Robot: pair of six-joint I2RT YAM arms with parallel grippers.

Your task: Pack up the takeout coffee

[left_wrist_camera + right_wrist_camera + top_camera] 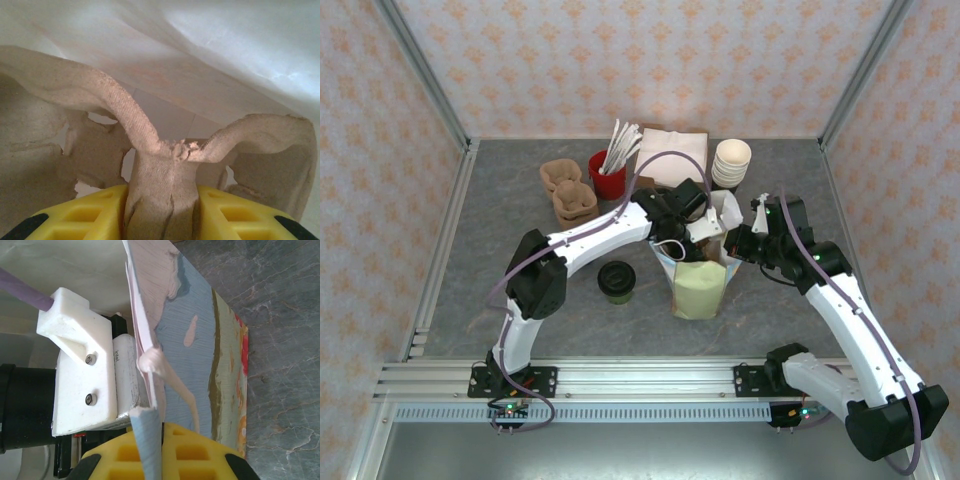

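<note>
The takeout coffee (616,281), a small greenish cup with a black lid, stands on the table left of the paper bag (698,290) and apart from both grippers. My left gripper (702,245) reaches down into the bag's open mouth. In the left wrist view, the left gripper (162,205) is part open around the centre ridge of a brown pulp cup carrier (165,165), with the bag's white inside behind it. My right gripper (740,245) is at the bag's right rim. In the right wrist view, the right gripper (161,440) is shut on the edge of the blue-printed bag (200,335).
One more pulp carrier lies at the back left. Beside it are a red cup of sticks (608,178), a napkin pile (672,155) and a stack of cream cups (731,163). My left wrist's white camera mount (80,365) sits close to the bag's rim.
</note>
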